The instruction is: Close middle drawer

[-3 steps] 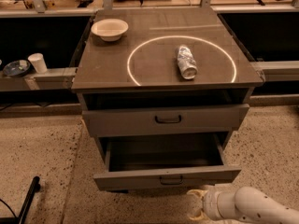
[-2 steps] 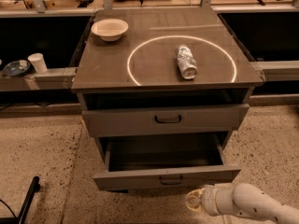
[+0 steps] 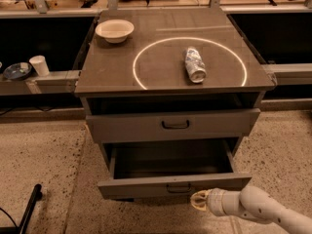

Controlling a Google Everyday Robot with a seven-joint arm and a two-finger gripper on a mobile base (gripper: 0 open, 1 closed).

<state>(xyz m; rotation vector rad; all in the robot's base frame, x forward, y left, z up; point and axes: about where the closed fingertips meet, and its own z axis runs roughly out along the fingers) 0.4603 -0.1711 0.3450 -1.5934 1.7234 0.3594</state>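
The can (image 3: 195,65) is lying on its side inside the white ring (image 3: 140,79) on the counter (image 3: 109,72), one end pointing toward the camera; its wrap is showing blue and white print, but no word or brand on it is coming through clearly enough to read. A bowl (image 3: 114,30) is sitting upright at the counter's far left corner, outside the ring and well apart from the can. The middle drawer (image 3: 141,186) is standing pulled far out below the top drawer (image 3: 126,126), its low front panel facing the camera with a small dark handle (image 3: 179,188) at the centre; its inside is lying in deep shadow, so its contents are not showing. The top drawer is sitting slightly out from the frame, a dark gap showing above it, and anything beneath the middle drawer is being hidden by its front. The gripper (image 3: 195,200) is hovering low, just in front of the middle drawer's panel and a little right of the handle, whether touching it I cannot tell; its pale jaws are appearing to meet at the tips, gripping nothing. The arm (image 3: 263,209) is running off the lower right edge. On a ledge (image 3: 53,77) at left a cup (image 3: 39,65) is standing beside a dish (image 3: 16,71), and a black bar (image 3: 29,209) on the floor (image 3: 44,150) is being cut off by the lower edge
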